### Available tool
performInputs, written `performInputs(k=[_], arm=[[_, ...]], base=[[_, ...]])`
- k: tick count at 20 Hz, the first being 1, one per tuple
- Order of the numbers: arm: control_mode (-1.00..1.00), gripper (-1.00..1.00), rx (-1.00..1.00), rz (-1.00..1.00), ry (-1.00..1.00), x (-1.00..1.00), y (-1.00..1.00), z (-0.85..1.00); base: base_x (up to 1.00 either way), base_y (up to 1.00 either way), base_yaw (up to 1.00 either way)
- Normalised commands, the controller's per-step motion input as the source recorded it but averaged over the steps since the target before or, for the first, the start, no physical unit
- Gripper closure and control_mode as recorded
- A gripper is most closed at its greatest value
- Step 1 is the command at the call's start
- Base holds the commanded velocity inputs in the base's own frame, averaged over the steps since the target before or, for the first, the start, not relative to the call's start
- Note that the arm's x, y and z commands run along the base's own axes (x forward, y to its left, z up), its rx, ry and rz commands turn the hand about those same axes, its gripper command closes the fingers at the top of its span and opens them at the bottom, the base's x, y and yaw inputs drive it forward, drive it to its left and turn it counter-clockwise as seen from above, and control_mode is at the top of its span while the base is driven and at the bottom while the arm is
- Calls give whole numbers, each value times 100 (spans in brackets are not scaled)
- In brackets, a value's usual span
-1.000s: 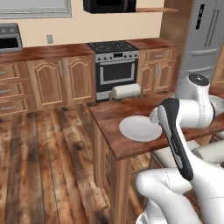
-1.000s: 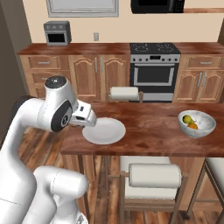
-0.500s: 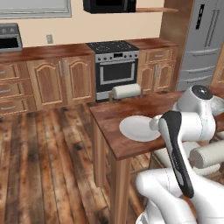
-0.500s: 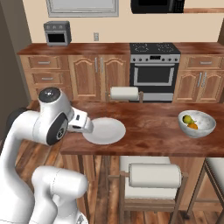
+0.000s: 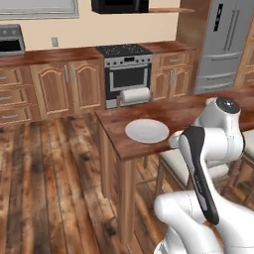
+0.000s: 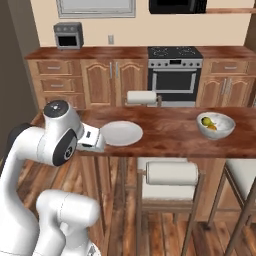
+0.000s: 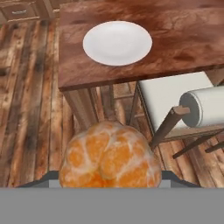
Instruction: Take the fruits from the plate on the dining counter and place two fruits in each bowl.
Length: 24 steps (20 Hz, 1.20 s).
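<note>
A segmented orange fruit [image 7: 109, 155] sits right at the bottom of the hand view, and my gripper [image 6: 96, 140] is shut on it; the fruit hides the fingertips. I hold it off the near left corner of the dining counter [image 6: 170, 132], beside and a little below the plate's rim. The pale flat plate [image 7: 117, 43] [image 5: 146, 131] [image 6: 121, 133] lies bare on the counter. At the counter's right stands one deep pale bowl [image 6: 216, 126] with a yellow-green pear [image 6: 206, 120] and another small fruit in it.
A stool's padded roll [image 6: 141, 97] [image 5: 135, 95] back shows beyond the counter's far edge. Stools with white padded seats and roll backs [image 6: 170, 174] [image 7: 205, 106] stand under the near edge. Wood floor opens to the left; the stove [image 5: 124, 69] and cabinets line the back wall.
The arm's upper joints have sunk and folded back toward the base. The hand with the fruit has drifted slightly down and off the plate's near edge. Plate and bowl are unmoved.
</note>
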Motion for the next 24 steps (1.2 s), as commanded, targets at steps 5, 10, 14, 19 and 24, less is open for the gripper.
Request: performInputs(k=[5, 10, 14, 19, 24], arm=[[100, 100, 0, 0, 0, 0, 0, 0], [100, 100, 0, 0, 0, 0, 0, 0], [100, 100, 0, 0, 0, 0, 0, 0], [100, 100, 0, 0, 0, 0, 0, 0], [100, 100, 0, 0, 0, 0, 0, 0]], base=[[-72, -40, -5], [-6, -77, -1], [2, -100, 7], [-4, -100, 4], [-12, -100, 6]])
